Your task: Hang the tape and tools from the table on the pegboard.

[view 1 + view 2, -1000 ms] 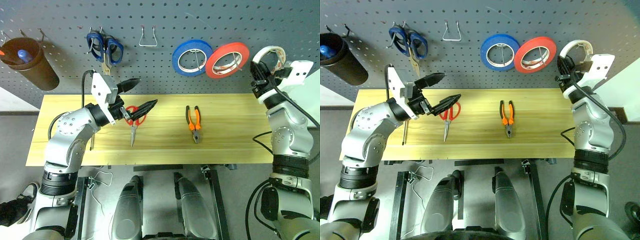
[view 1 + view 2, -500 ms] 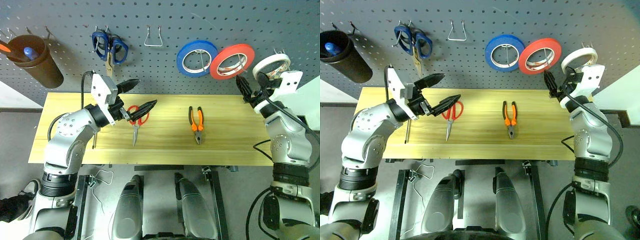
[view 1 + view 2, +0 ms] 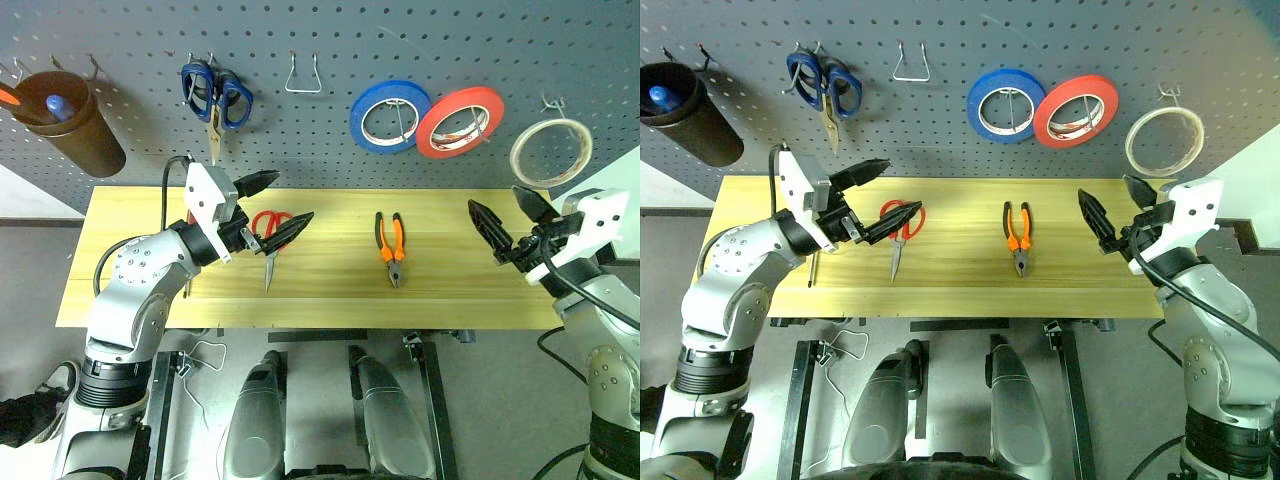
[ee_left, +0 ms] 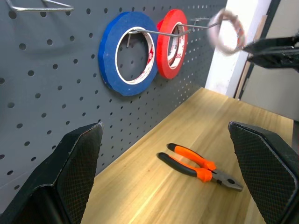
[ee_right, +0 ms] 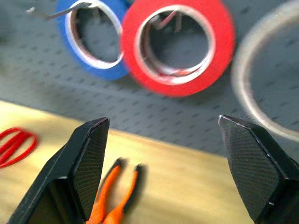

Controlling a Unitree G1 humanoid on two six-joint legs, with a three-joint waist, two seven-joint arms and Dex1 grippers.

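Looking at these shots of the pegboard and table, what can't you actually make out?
- Screwdriver: mostly hidden behind the left arm in the head views; only a bit of its handle can be seen.
- White tape roll: blurred in both wrist views, so its hook is unclear.
- Brown cup: contents too small to identify.
- Red scissors: handles partly covered by the left gripper.

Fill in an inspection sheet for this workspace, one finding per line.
Surface: table, light wood.
Job's things: tape hangs on the pegboard; red-handled scissors, pliers and screwdriver lie on the table.
Clutter: blue-handled scissors, blue roll, red roll, brown cup, spare hook, all on the pegboard.
Grippers: left gripper and right gripper open, empty.
Cables: black cable on the left arm.
Surroundings: grey floor, white wall, a shoe at lower left.
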